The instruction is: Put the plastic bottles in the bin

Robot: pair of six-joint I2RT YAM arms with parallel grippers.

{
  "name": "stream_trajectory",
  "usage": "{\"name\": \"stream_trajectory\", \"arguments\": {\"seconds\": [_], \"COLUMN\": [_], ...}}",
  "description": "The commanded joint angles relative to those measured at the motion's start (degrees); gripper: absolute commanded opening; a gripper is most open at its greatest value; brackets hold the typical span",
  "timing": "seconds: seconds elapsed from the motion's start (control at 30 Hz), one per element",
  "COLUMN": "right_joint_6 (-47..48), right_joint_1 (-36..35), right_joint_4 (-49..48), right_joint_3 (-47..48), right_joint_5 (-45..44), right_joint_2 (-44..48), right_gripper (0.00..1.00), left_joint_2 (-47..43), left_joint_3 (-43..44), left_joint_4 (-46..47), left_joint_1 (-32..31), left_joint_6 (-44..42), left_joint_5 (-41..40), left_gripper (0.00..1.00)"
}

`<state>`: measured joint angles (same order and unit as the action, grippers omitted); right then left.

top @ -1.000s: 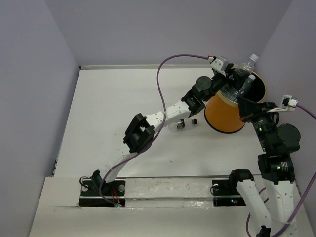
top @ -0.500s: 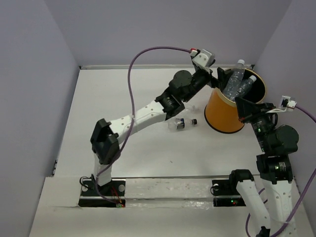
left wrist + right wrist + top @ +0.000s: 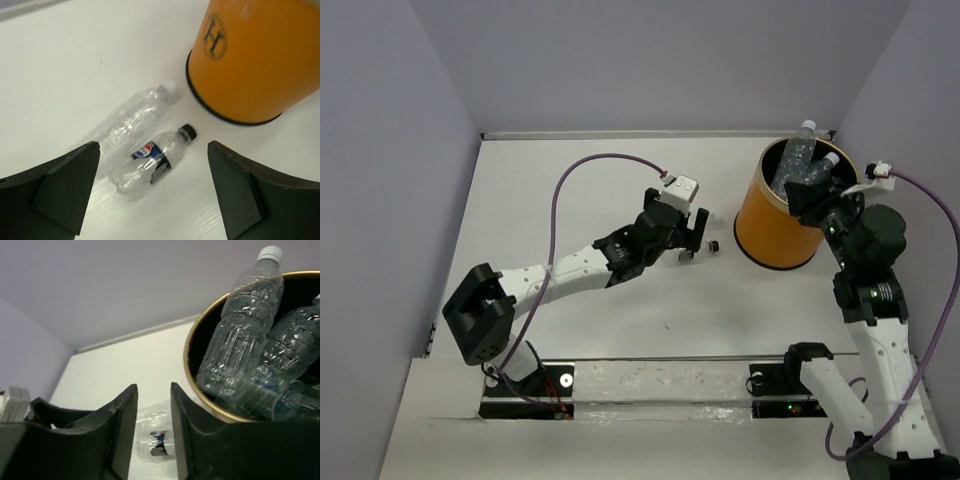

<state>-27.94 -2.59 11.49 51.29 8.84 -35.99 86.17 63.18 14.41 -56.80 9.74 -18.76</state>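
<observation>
Two clear plastic bottles lie side by side on the table left of the orange bin. One has a blue-and-white label and a dark cap; the other is bare with a white cap. My left gripper is open and empty, hovering over them. In the top view, my left gripper partly hides them. The bin stands upright with several bottles inside, also seen in the right wrist view. My right gripper is slightly open and empty, beside the bin's tan rim.
The bin stands in the back right corner, close to the right wall and back wall. My right arm is just right of the bin. The left arm's purple cable loops above the table.
My left gripper let a bottle go into the bin, then swung back left and down over the two table bottles. The bin still stands upright, and the right arm shifted up.
</observation>
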Motion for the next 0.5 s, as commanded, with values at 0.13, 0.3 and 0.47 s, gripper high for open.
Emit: {"name": "stream_trajectory", "arguments": {"seconds": [0.13,0.3,0.47], "right_joint_6": [11.85,13.88,15.37], "right_joint_1": [0.22,0.22,0.22], "right_joint_4": [6.70,9.95,13.12], "right_joint_3": [13.39,20.86,22.46], "right_joint_5": [-13.05,-14.55,-20.87], "right_joint_2": [-20.58,-28.94,-34.49], "right_gripper": [0.33,0.32,0.34], "left_joint_2": [6.89,8.57,9.72], "left_joint_3": [2.13,0.46,-1.03], "left_joint_4": [-2.64,1.57,1.58], "left_joint_1": [0.54,0.81,0.81], "left_joint_6": [-2.08,-5.25,-6.31], "left_joint_5": [0.73,0.31,0.92], "left_gripper": [0.99,0.99,0.99]}}
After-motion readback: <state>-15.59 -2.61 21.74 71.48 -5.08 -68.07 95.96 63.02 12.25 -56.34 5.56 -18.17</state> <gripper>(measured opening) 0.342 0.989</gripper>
